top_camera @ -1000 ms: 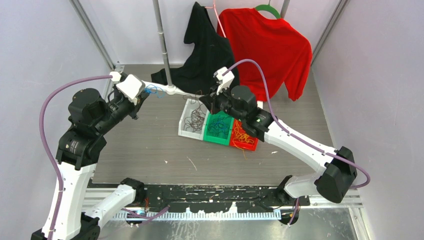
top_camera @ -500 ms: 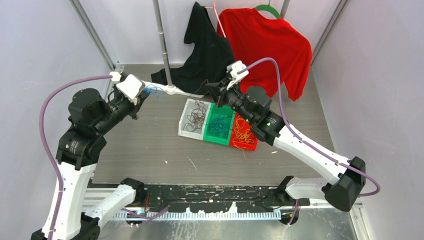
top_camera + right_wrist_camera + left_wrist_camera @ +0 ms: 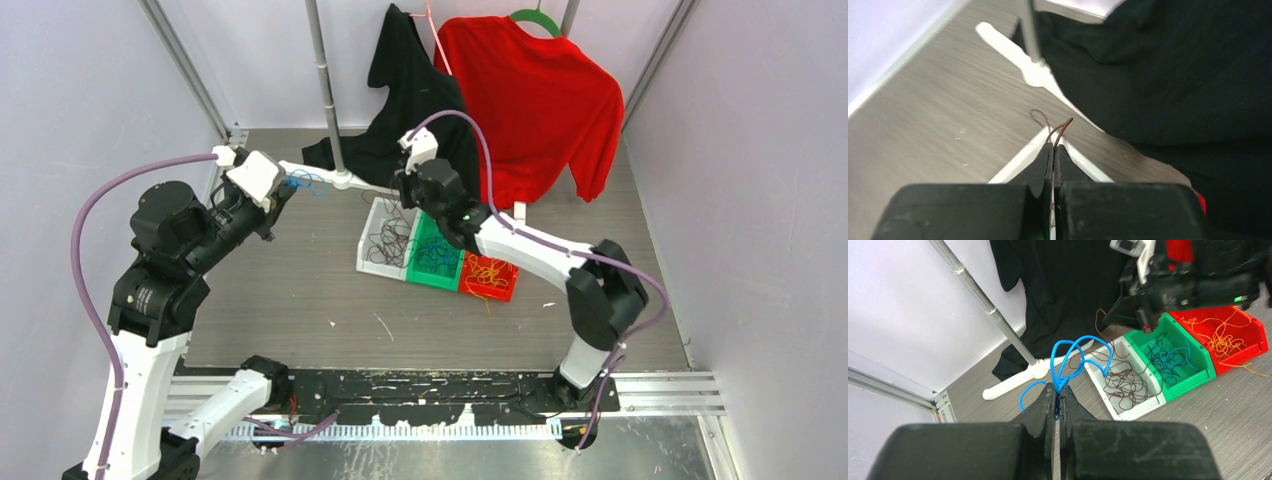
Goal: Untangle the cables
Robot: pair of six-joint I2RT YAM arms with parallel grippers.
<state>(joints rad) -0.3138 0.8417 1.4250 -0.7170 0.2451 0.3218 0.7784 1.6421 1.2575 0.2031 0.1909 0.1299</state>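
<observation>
I work in a lab test cell: white panel walls (image 3: 70, 90) and aluminium frame rails (image 3: 190, 65) rise just beyond my left gripper (image 3: 1058, 395).

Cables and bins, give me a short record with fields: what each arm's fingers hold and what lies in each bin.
left fingers: shut on a blue cable, its loops standing up past the tips
right fingers: shut on a brown cable
white bin: brown cables
green bin: mostly blue cables
red bin: orange cables, one strand trailing outside
</observation>
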